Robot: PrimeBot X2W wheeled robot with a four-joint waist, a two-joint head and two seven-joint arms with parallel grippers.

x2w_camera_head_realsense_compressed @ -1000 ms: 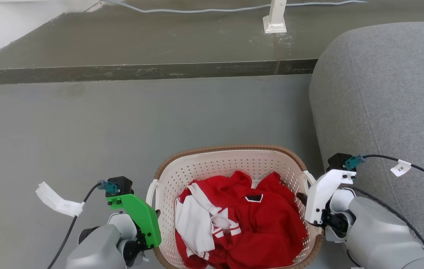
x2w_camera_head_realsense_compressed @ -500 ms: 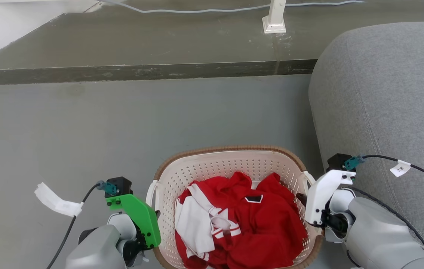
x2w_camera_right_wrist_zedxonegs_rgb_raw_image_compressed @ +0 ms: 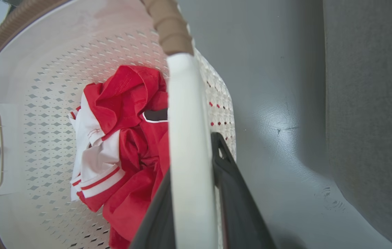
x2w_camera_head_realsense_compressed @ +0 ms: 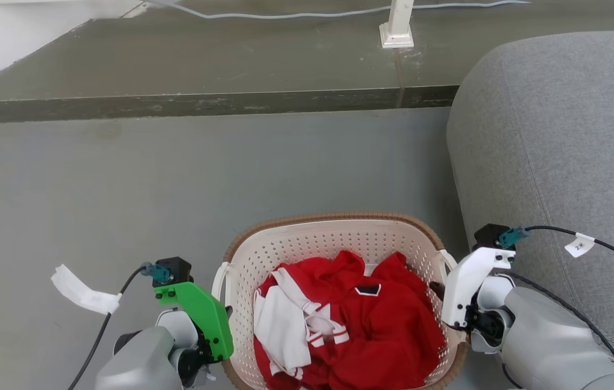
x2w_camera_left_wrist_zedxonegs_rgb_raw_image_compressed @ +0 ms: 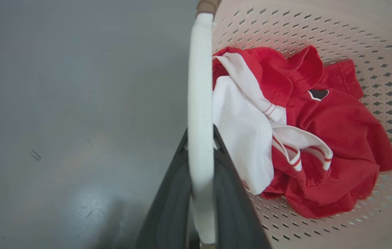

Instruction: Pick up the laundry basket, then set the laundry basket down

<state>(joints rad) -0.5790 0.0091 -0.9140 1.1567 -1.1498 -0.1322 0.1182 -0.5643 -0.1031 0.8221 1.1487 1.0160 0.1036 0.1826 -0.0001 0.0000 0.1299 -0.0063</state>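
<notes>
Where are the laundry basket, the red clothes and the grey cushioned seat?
laundry basket [x2w_camera_head_realsense_compressed: 334, 241]: head view, far perforated wall.
red clothes [x2w_camera_head_realsense_compressed: 399, 325]: head view, middle of the fabric.
grey cushioned seat [x2w_camera_head_realsense_compressed: 556, 135]: head view, broad top surface.

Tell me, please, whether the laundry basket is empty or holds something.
Not empty: the laundry basket holds crumpled red and white clothing lying inside it.

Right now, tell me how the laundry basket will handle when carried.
Probably stiff: the laundry basket is moulded perforated plastic. Likely light for its size, with just red-and-white clothing inside. Should hang level, since the left gripper and right gripper clamp opposite handles.
</notes>
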